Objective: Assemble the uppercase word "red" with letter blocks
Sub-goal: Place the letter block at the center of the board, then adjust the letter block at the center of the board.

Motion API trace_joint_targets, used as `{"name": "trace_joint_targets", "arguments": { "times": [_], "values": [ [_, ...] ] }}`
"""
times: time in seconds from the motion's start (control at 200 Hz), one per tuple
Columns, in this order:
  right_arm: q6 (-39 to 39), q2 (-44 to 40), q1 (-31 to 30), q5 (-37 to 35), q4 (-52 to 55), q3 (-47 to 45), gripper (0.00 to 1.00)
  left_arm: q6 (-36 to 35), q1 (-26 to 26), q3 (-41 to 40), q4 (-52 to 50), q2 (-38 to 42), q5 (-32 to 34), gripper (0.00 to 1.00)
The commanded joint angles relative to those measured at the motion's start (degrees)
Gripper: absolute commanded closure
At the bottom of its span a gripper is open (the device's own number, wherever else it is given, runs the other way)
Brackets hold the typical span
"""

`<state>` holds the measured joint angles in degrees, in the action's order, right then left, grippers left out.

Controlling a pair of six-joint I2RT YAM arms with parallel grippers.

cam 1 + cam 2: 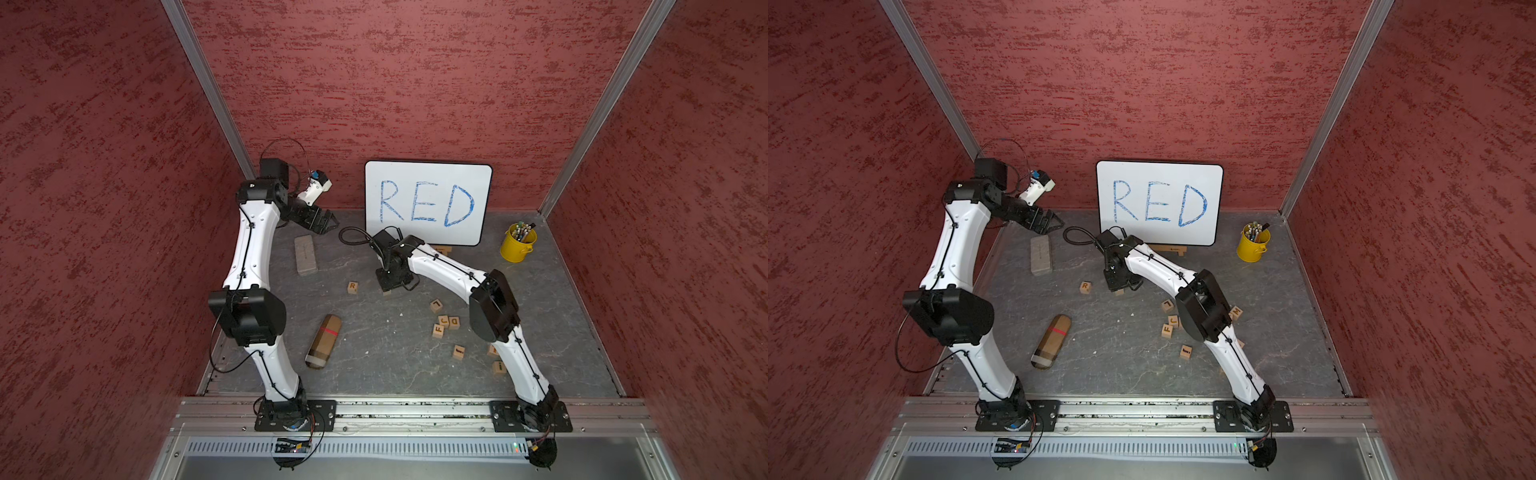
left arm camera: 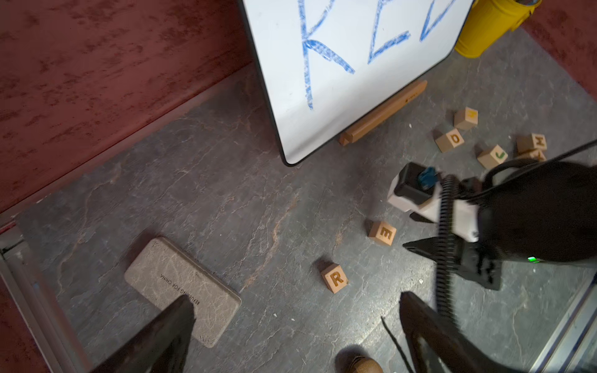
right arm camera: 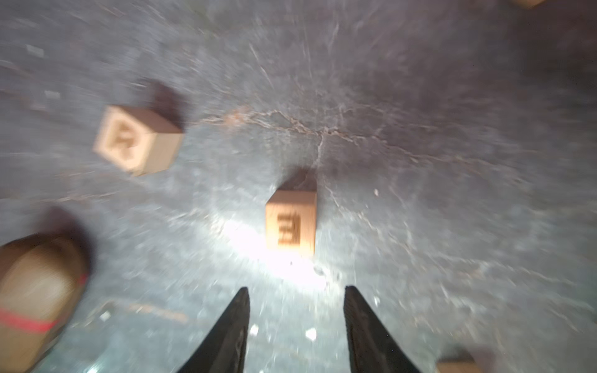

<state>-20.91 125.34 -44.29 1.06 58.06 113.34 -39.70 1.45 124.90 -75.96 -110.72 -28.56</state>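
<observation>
Far left, the left hand [image 1: 322, 222] hung over the back corner of the table [image 1: 374, 365], jaws thrown wide and nothing in them; the left wrist view showed its fingers [image 2: 174, 329] spread with bare table between. Just below it lay a flat grey slab [image 1: 305, 254], and nearer the front a rounded brown pouch with a red band [image 1: 324, 340]. Next came the R block [image 1: 353, 286], sitting alone on the table, letter up. A short way to its right, and not touching it, was the E block [image 2: 382, 233], flat on the table with its letter up. In both top views the right wrist covered all but a sliver of it. The right hand [image 3: 297, 289] hovered low there, pointing down, jaws parted and gripping nothing. In the blurred right wrist view the E block lay loose just beyond the fingertips, not between them. Behind it the white board [image 1: 428, 201] leaned at the back wall, RED written on it in blue. Further right, well apart from the other two, the D block [image 1: 454, 322] sat in a loose cluster. It was right beside the J cube [image 1: 443, 320], with the F cube [image 1: 438, 330] just in front and the L cube [image 1: 436, 306] behind. In the far right back corner stood a yellow bucket [image 1: 517, 245] full of pens.
</observation>
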Motion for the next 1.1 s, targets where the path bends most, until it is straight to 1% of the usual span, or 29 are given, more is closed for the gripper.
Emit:
{"name": "trace_joint_targets", "arguments": {
  "times": [0.0,0.1,0.18,0.225,0.316,0.401,0.476,0.576,0.691,0.742,0.857,0.937,1.012,1.092],
  "values": [
    [-3.19,-10.11,2.02,-0.04,-3.57,-8.0,0.51,-10.81,-6.19,0.63,-8.0,-2.28,2.37,0.0],
    [-6.15,-18.71,5.7,-1.05,-4.85,-17.28,0.52,-15.92,-12.17,1.02,-10.67,-4.71,4.88,0.01],
    [-7.49,-25.73,9.08,-1.5,-6.76,-24.23,0.52,-19.54,-17.04,2.61,-14.53,-7.51,5.97,0.03],
    [-8.08,-29.18,10.94,-1.51,-7.68,-27.52,0.52,-21.43,-19.86,2.15,-15.35,-8.66,7.4,0.03],
    [-8.71,-34.48,14.03,-1.58,-9.57,-32.85,0.52,-21.78,-24.68,0.06,-13.18,-10.95,10.54,0.03],
    [-8.9,-37.68,15.99,-2.06,-10.58,-36.03,0.52,-19.08,-27.67,-1.23,-11.06,-13.41,12.16,0.03],
    [-8.98,-39.56,17.42,-2.47,-11.41,-37.71,0.52,-17.61,-28.99,-2.62,-9.92,-15.21,13.41,0.04],
    [-8.55,-40.26,19.07,-1.65,-12.4,-38.89,0.53,-16.49,-29.31,-4.44,-8.28,-16.51,14.09,0.06],
    [-7.57,-39.8,20.16,-1.58,-11.97,-38.16,0.53,-15.01,-30.08,-8.57,-2.06,-16.52,17.7,0.08],
    [-7.48,-40.14,20.61,-2.15,-12.04,-37.6,0.53,-14.88,-30.43,-9.99,-0.61,-16.68,18.05,0.1],
    [-7.4,-41.33,21.66,-1.38,-13.21,-37.36,0.53,-11.45,-31.4,-10.54,1.5,-18.18,18.74,0.14],
    [-7.12,-41.58,22.32,-0.96,-13.67,-37.82,0.53,-8.94,-31.85,-10.71,3.58,-19.31,19.95,0.14],
    [-7.04,-41.66,22.74,-0.45,-14.24,-38.68,0.53,-8.14,-32.13,-10.64,3.62,-20.15,20.17,0.14],
    [-6.89,-41.79,23.05,0.15,-14.92,-39.63,0.54,-6.94,-32.29,-11.17,4.27,-20.56,20.93,0.18]
  ]
}}
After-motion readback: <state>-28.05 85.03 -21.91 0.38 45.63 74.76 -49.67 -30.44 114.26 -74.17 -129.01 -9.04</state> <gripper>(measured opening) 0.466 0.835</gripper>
